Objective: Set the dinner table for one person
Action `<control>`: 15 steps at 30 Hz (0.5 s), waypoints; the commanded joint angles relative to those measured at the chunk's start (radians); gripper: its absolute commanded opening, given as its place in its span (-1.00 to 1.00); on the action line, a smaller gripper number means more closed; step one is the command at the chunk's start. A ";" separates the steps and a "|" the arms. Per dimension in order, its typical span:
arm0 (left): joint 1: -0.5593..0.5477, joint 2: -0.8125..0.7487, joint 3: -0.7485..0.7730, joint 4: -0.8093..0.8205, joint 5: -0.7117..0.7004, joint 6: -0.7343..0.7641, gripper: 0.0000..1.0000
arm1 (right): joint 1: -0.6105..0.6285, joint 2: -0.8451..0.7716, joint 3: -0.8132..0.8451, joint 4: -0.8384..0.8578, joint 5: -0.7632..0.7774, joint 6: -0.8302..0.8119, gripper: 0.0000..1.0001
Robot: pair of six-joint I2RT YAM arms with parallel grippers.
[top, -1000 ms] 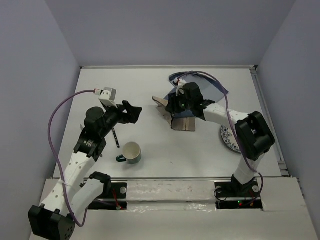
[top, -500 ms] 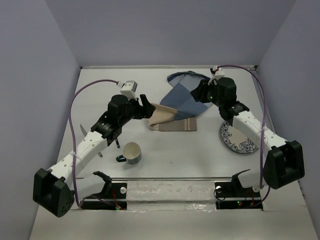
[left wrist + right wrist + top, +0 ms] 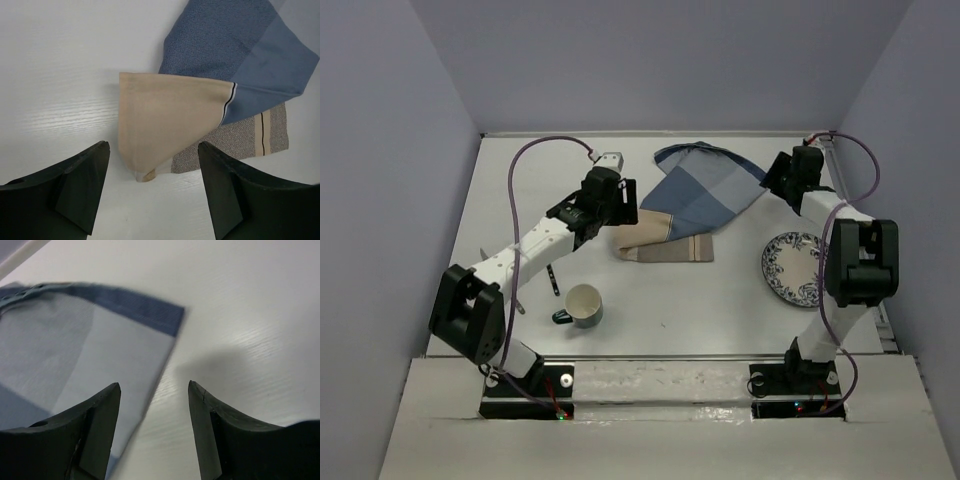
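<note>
White counter (image 3: 670, 300) fills the grey-walled cell, stretching away from both arm bases. A rumpled blue-and-tan placemat (image 3: 705, 195) lies on its far half. Left end effector (image 3: 152, 150) hovers over the mat's folded tan corner, jaws apart and empty. Right end effector (image 3: 155, 386), also parted, hangs over its blue corner. Mug (image 3: 584, 305) and patterned plate (image 3: 798, 268) sit nearer.

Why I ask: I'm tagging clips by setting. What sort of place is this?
Probably a lab test cell: bare grey walls box in the white table, with robot arms mounted at its near edge.
</note>
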 commanded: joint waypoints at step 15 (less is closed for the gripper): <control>0.003 0.274 0.206 0.035 -0.155 -0.187 0.59 | -0.120 0.374 0.406 -0.130 -0.102 0.124 0.10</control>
